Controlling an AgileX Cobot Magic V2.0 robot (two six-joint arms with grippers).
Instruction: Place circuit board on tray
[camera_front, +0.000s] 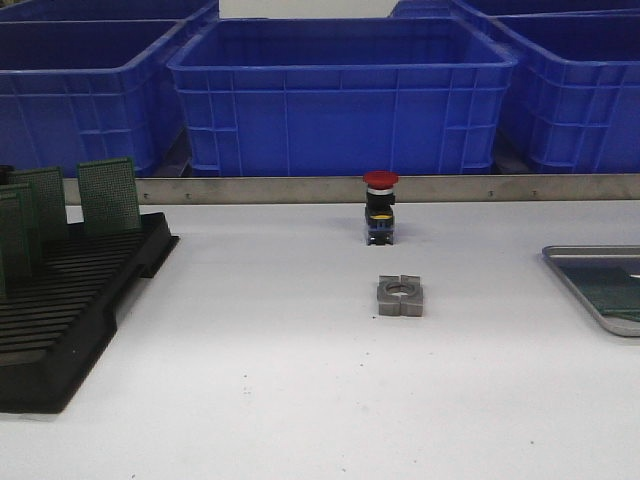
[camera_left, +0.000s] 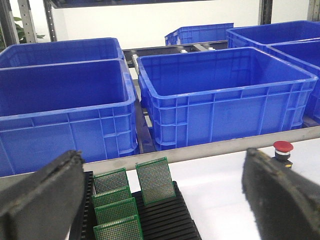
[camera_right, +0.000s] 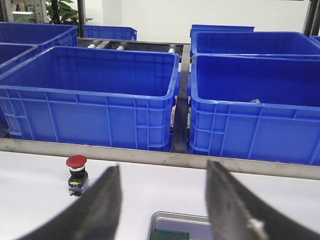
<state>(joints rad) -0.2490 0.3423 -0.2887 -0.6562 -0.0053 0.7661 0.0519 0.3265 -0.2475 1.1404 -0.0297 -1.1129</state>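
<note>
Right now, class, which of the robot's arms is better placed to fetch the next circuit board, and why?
The left. Its open gripper looks straight onto the black rack holding upright green circuit boards. The right gripper, also open, faces the tray, far from the rack.

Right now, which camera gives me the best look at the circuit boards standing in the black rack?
The left wrist view: five green circuit boards stand upright in the black rack, close between the open left gripper fingers. The front view shows them smaller at the table's left edge. The right wrist view misses the rack.
</note>
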